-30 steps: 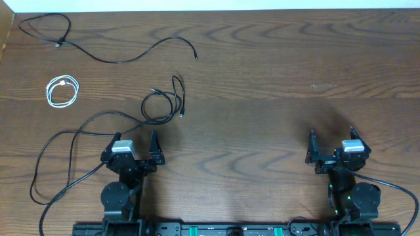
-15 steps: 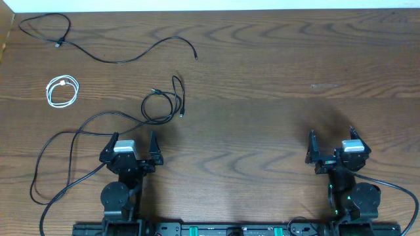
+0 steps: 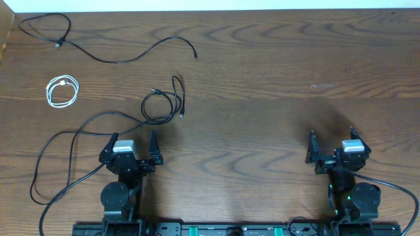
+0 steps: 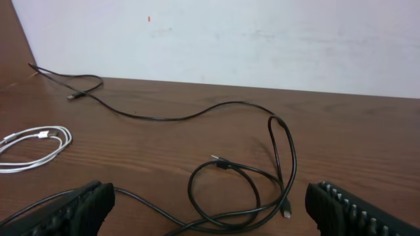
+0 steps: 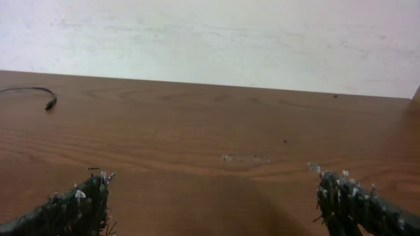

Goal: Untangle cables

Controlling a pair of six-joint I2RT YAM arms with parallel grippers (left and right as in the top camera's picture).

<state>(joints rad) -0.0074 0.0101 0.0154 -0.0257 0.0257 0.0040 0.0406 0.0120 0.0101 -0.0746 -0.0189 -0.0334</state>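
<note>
A long black cable (image 3: 125, 58) snakes across the far left of the table, also in the left wrist view (image 4: 164, 118). Another black cable (image 3: 164, 105) lies partly coiled just ahead of my left gripper (image 3: 133, 137), also in the left wrist view (image 4: 262, 177). A small white cable (image 3: 62, 90) lies coiled at the far left, and shows in the left wrist view (image 4: 33, 141). My left gripper (image 4: 210, 213) is open and empty, close behind the coiled black cable. My right gripper (image 3: 331, 134) is open and empty over bare wood (image 5: 210, 203).
The rest of the coiled black cable (image 3: 59, 151) loops on the table to the left of the left arm. The wooden table (image 3: 275, 85) ends at a white wall at the back. One end of the long black cable shows in the right wrist view (image 5: 39, 97).
</note>
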